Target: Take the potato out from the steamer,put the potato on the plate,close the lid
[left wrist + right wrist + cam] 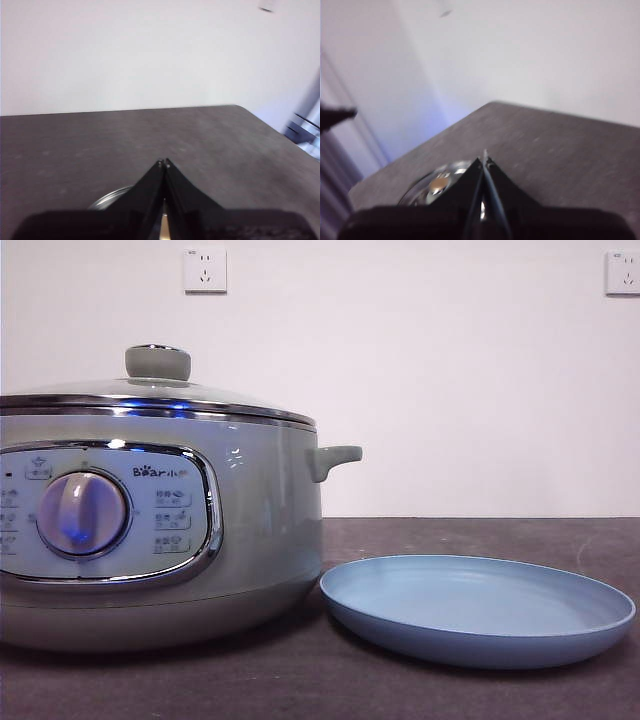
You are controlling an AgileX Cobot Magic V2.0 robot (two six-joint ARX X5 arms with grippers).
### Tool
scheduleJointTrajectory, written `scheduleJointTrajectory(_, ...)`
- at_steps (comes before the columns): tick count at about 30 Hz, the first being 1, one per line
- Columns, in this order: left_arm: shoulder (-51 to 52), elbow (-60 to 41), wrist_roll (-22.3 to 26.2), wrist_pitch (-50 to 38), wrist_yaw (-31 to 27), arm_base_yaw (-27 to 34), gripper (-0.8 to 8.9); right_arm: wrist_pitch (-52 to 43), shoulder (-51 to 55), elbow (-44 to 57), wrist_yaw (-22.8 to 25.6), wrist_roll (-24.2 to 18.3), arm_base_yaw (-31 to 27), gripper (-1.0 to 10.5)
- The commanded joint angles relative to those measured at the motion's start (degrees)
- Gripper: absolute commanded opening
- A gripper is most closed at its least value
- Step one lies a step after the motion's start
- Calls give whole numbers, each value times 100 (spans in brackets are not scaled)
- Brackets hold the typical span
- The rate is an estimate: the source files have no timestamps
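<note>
Steamer (150, 530) at left of front view, cut by the left frame edge; lid (150, 400) seated on top, steel rim flush all round, pale knob (158, 362) upright at centre. Side handle (335, 458) sticking out toward the plate. Control panel facing the camera: chrome surround, round dial (83, 513), "Bear" mark.

Plate (480, 610) just right of the steamer, near rim tucked under the steamer's overhang, very close to the base; touching or not, can't tell. Matte light blue, low rim. Dark table (480, 535) open behind and right of the plate. White wall behind with two sockets (205, 270).

Potato (438, 186): not seen in front view. In right wrist view, an orange-brown blob on the outside of the lid (427, 185), the top of its knob; blurred, shape unclear.

Left gripper (164, 164): jaws pressed together, tips touching, holding nothing, above the steamer with a sliver of lid rim (112, 197) showing beside the jaws. Open table beyond it.

Right gripper (485, 159): jaws pressed together, nothing between them, also above the steamer, lid showing beside the jaws. Table corner and edge beyond the steamer visible in that view.
</note>
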State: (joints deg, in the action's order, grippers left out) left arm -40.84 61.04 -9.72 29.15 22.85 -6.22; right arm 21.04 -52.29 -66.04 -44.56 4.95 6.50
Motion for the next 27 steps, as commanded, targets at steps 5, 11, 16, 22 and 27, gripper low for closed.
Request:
scheduleJointTrajectory(5, -815, 898, 398, 503, 426, -203, 27, 498, -402, -531, 9, -717, 273, 153)
scheduleJointTrajectory(11, -1139, 931, 391, 529, 420, -297, 406, 479, -428, -540, 483, -741, 376, 509)
scheduleJointTrajectory(16, -1399, 931, 393, 599, 420, -483, 406, 481, -428, -540, 595, -741, 455, 505)
scheduleJointTrajectory(22, -1788, 931, 658, 761, -280, -1001, 406, 481, -428, -540, 595, -741, 461, 504)
scheduleJointTrajectory(27, -2114, 931, 883, 1025, -1300, -1628, 406, 481, -428, -540, 597, -739, 494, 504)
